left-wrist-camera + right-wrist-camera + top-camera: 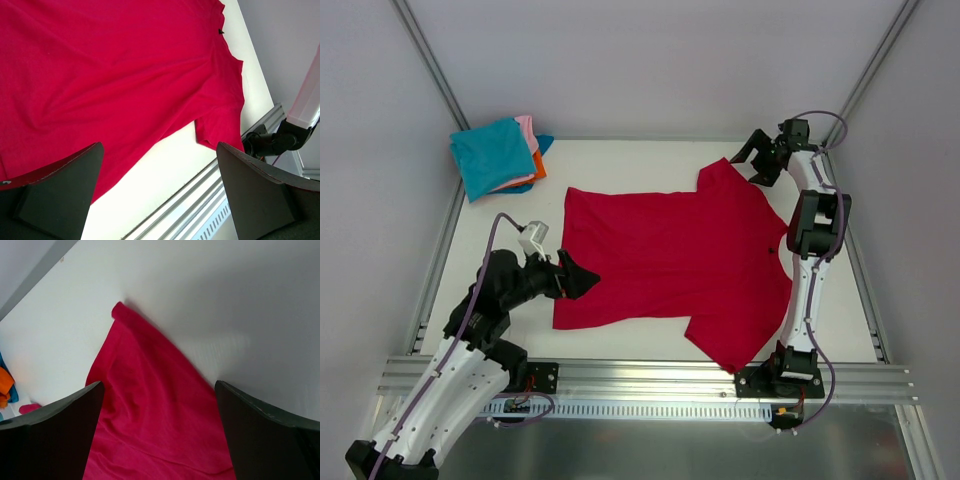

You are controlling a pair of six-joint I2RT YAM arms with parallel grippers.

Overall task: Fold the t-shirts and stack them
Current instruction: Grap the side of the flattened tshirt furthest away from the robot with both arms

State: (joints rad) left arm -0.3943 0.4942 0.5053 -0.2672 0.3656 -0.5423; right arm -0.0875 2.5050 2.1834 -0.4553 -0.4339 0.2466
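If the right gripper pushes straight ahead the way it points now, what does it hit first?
Most likely the red t-shirt: its far sleeve lies right between the open right gripper fingers in the wrist view, with bare table beyond. How high the gripper is above the cloth is unclear.

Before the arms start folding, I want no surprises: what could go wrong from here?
1. The red shirt has one sleeve hanging over the table's near edge, by the right arm's base; a pull could drag it off.
2. The open left gripper sits over the shirt's hem; closing there may pinch only one layer.
3. The open right gripper hovers at the far sleeve; uneven lifts could wrinkle the cloth.
4. The folded stack lies near; a sweeping fold could brush it.
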